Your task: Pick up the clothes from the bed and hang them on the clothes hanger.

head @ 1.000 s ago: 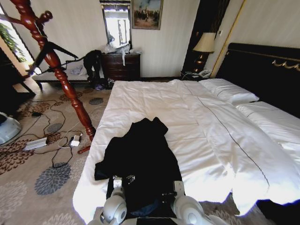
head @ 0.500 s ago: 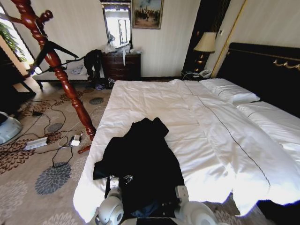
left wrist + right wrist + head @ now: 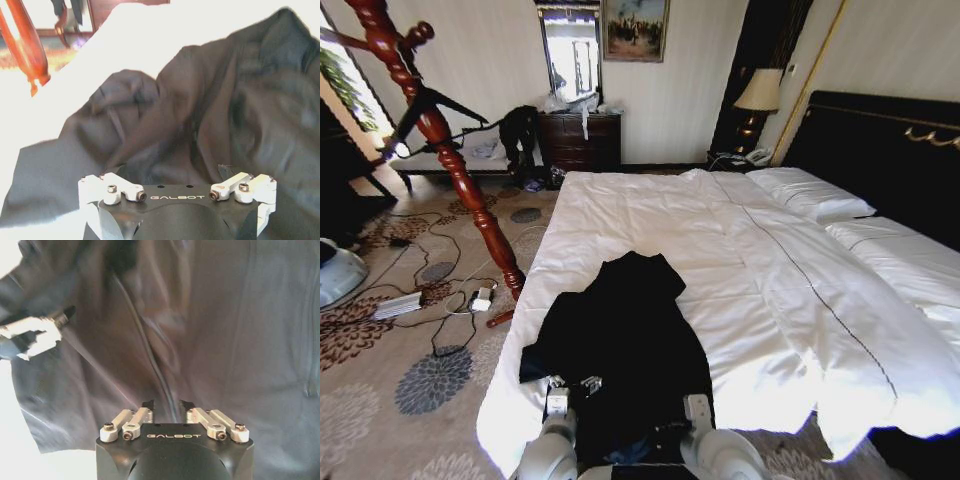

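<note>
You have the black jacket (image 3: 620, 345) lying spread on the near end of the bed (image 3: 650, 215), collar pointing toward the far side, one sleeve reaching toward the bed's left edge. Both arms sit low over its near hem: your left gripper (image 3: 176, 176) hangs above rumpled folds with its fingers spread wide and holding nothing, while your right gripper (image 3: 167, 406) hovers close over the front seam with its fingertips (image 3: 148, 405) drawn near together, a narrow gap between them and no cloth pinched. The black hanger (image 3: 432, 110) hangs on the red wooden coat stand (image 3: 440, 140) left of the bed.
</note>
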Controlling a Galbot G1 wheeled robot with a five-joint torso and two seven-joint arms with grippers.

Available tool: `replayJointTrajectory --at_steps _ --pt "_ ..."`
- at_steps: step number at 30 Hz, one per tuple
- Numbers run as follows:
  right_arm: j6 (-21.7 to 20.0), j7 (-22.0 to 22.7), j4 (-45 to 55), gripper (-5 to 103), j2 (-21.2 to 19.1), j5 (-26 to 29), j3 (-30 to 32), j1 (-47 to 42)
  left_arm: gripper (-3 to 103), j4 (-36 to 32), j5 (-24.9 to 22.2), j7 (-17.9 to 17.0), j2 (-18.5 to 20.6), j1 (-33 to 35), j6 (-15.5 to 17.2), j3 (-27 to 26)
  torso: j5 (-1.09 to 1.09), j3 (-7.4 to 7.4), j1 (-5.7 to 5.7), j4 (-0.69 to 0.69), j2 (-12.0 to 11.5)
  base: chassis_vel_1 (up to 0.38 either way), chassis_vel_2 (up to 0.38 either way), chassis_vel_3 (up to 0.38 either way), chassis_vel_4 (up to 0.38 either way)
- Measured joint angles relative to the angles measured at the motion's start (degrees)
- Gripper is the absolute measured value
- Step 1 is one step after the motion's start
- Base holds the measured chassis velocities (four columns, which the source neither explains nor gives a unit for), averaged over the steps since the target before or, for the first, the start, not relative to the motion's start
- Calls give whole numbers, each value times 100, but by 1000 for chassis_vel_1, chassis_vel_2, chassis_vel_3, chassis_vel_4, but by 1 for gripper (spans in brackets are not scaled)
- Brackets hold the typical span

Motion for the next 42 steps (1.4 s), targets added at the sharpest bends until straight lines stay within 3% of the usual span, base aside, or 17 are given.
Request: replayJointTrajectory --at_steps 1,2,4,5,7,9,10,11,12,15,17,20,25,31,38,41,42 --pt "4 -44 86 28 -6 -10 94 -24 100 -52 10 36 3 6 -48 -34 0 0 0 0 0 0 0 0 0" --pt "42 -114 239 38 -22 -16 354 -53 100 -203 38 174 4 18 -215 -144 -1 0 0 -1 0 0 0 0 0" --pt "161 -203 296 44 -22 -4 828 24 100 -391 122 371 -39 32 -442 -407 1 0 0 -2 1 0 0 0 0" --pt "161 -203 296 44 -22 -4 828 24 100 -391 122 371 -39 32 -442 -407 1 0 0 -2 1 0 0 0 0" --pt "280 -313 245 55 14 -8 1273 257 100 -527 153 450 -132 34 -535 -727 -1 0 0 -2 1 0 0 0 0" --pt "539 -654 -250 61 146 18 1885 824 100 -658 107 469 -316 29 -625 -1285 1 1 0 0 1 0 0 0 0" --pt "539 -654 -250 61 146 18 1885 824 100 -658 107 469 -316 29 -625 -1285 1 1 0 0 1 0 0 0 0" --pt "672 -822 -691 71 258 55 2098 1219 100 -664 108 510 -419 26 -704 -1571 0 1 0 2 0 0 0 0 0" --pt "710 -896 -999 71 359 94 2168 1464 100 -612 220 573 -489 26 -816 -1772 1 1 0 1 1 0 0 0 0" --pt "825 -1055 -2137 88 720 155 2213 2126 100 -344 581 697 -684 101 -1045 -2268 -1 1 0 1 0 0 0 0 0" --pt "835 -1148 -2539 88 840 151 2191 2305 100 -328 571 708 -727 174 -1066 -2374 -1 2 1 3 0 0 0 0 0" --pt "756 -1629 -3482 99 1121 -22 2098 2681 100 -468 506 731 -835 454 -1106 -2594 1 1 1 0 0 0 0 0 0" --pt "761 -2235 -4124 100 1384 -556 1967 2880 100 -646 534 737 -903 677 -1124 -2717 0 1 0 0 0 0 0 0 0" --pt "889 -2479 -4643 103 1830 -883 1892 3117 100 -724 426 664 -952 735 -1068 -2764 -1 1 1 0 0 0 0 0 0" --pt "973 -2502 -4732 84 1871 -965 1788 3197 100 -686 282 577 -901 659 -1021 -2770 0 1 0 0 0 0 0 0 0" --pt "1051 -2514 -4734 66 1797 -1138 1715 3203 100 -683 192 531 -874 612 -995 -2773 0 1 0 -2 0 0 0 0 0" --pt "1051 -2514 -4734 66 1797 -1138 1715 3203 100 -683 192 531 -874 612 -995 -2773 0 1 0 -2 0 0 0 0 0"
